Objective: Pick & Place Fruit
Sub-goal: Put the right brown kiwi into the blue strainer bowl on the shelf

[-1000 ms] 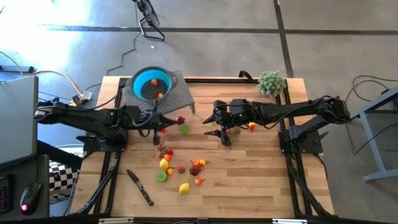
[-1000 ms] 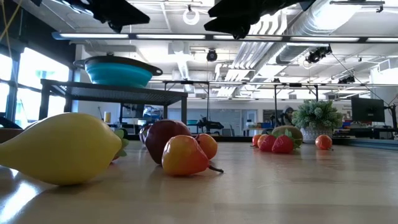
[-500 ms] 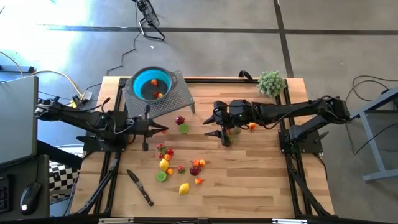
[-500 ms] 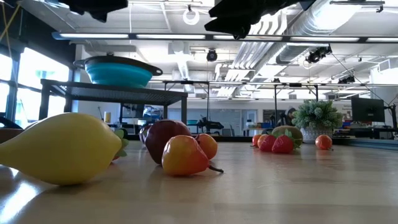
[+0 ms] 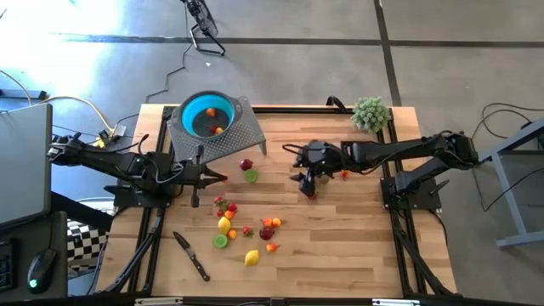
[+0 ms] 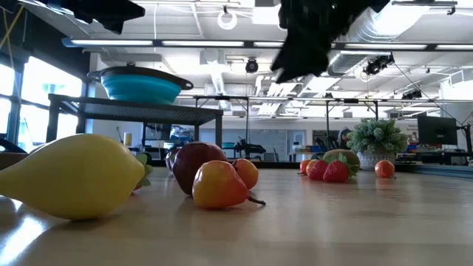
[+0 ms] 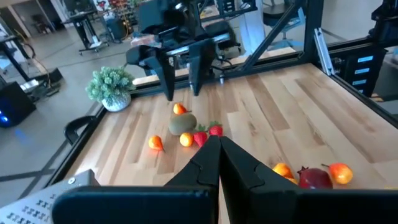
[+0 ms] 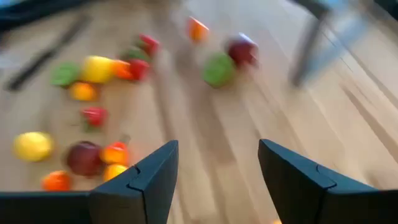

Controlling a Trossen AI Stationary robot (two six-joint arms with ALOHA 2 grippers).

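- Since the earlier frames, your left gripper (image 5: 206, 178) is sitting farther back toward its own side of the table (image 5: 357, 246), and your right gripper (image 5: 306, 174) is now turned differently, showing more compact from above.
- Your left gripper is hanging over the wood just in front of the grey perforated stand (image 5: 242, 136), its fingers (image 7: 214, 163) pressed together with nothing between them.
- Your right gripper is hovering near the table's middle, jaws spread wide and empty, as its own wrist view is showing.
- You are looking at fruit in several places, among them small pieces in the teal bowl (image 5: 208, 116) on the stand, a loose cluster (image 5: 246, 229) toward the front of the table, and a few pieces (image 5: 327, 177) just beside your right gripper.
- A dark maroon fruit (image 5: 246, 164) and a lime green one (image 5: 252, 176) are lying between the two grippers, near the stand's front edge.
- From the low view, a big yellow lemon (image 6: 74, 176) is filling the left foreground, with a maroon apple (image 6: 198, 162) and an orange-red pear (image 6: 220, 185) beside it.
- A black-handled knife (image 5: 191, 256) is lying at the front left of the table, apart from the fruit.
- A pale green plant ball (image 5: 371, 112) is resting at the far right corner.
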